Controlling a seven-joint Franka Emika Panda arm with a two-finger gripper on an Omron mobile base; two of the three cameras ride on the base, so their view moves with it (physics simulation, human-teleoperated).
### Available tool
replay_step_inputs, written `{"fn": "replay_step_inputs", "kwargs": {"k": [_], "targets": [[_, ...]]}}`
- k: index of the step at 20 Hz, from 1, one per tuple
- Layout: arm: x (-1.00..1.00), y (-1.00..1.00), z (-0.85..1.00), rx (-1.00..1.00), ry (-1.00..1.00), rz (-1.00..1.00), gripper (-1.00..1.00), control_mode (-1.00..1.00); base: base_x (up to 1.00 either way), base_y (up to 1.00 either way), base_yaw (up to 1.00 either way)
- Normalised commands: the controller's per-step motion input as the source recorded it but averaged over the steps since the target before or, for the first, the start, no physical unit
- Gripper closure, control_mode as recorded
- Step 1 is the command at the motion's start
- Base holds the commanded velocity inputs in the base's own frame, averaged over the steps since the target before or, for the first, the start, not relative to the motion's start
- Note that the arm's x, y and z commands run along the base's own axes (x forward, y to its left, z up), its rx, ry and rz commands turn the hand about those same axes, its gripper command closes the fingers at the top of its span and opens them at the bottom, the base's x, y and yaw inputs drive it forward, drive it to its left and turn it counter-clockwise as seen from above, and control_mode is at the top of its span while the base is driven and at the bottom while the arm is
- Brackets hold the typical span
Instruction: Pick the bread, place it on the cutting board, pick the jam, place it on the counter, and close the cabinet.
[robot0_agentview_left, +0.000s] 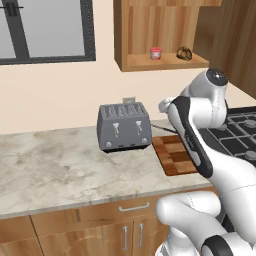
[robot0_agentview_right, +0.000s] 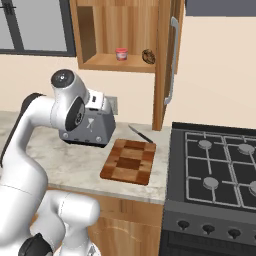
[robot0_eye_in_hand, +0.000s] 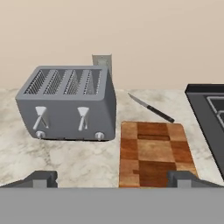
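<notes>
- The toaster (robot0_agentview_left: 124, 127) stands on the desk (robot0_agentview_left: 55, 165), with no part in the task.
- The cutting board (robot0_agentview_right: 129, 161) lies bare just right of it; no bread is on it yet.
- The gripper (robot0_eye_in_hand: 113, 179) hangs above the desk, fingertips spread wide and holding nothing.
- The jam (robot0_agentview_right: 121, 53) stands on the shelf of the cabinet (robot0_agentview_right: 165, 60), whose door is open.
- The bread (robot0_agentview_right: 148, 56) sits right of the jam on the same shelf.
- Judged so, every step remains to be done.
</notes>
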Motion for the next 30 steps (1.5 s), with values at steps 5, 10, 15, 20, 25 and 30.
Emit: {"fn": "replay_step_inputs", "kwargs": {"k": [5, 10, 15, 20, 25, 30], "targets": [[0.0, 0.0, 0.24, 0.0, -0.01, 0.0, -1.0, -1.0, 0.0, 0.0, 0.0], [0.0, 0.0, 0.27, 0.0, -0.02, 0.0, -1.0, -1.0, 0.0, 0.0, 0.0], [0.0, -0.01, 0.27, 0.0, -0.03, 0.0, -1.0, -1.0, 0.0, 0.0, 0.0], [0.0, -0.02, 0.23, 0.0, -0.04, 0.0, -1.0, -1.0, 0.0, 0.0, 0.0], [0.0, -0.07, 0.17, 0.0, -0.03, 0.0, -1.0, -1.0, 0.0, 0.0, 0.0], [0.0, -0.05, 0.16, 0.0, -0.04, 0.0, -1.0, -1.0, 0.0, 0.0, 0.0]]}}
